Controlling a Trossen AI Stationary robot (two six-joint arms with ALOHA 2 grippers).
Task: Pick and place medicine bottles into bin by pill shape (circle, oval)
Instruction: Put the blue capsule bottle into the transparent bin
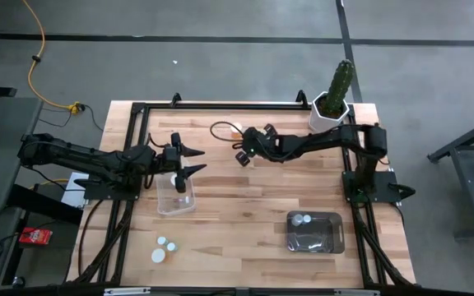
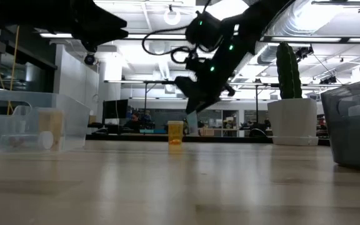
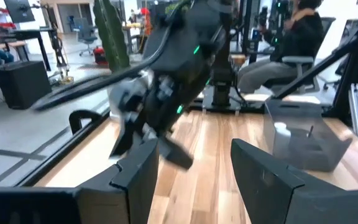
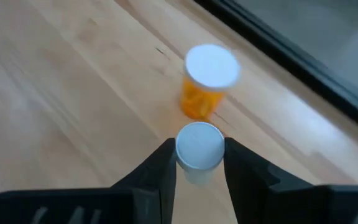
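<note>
from this wrist camera i see my left gripper (image 3: 194, 177) with its two dark fingers (image 3: 138, 177) apart and nothing between them. ahead, above the wooden table (image 3: 207, 155), hangs the right arm's gripper (image 3: 151, 140). a grey bin (image 3: 303, 134) stands further away, and a person (image 3: 288, 37) sits behind.

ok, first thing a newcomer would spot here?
Probably the right gripper at the table's far middle, its jaws closed around a white-capped bottle with an orange bottle standing just beyond. Then the green cactus at the far right corner, and the left gripper open over the clear bin.
</note>
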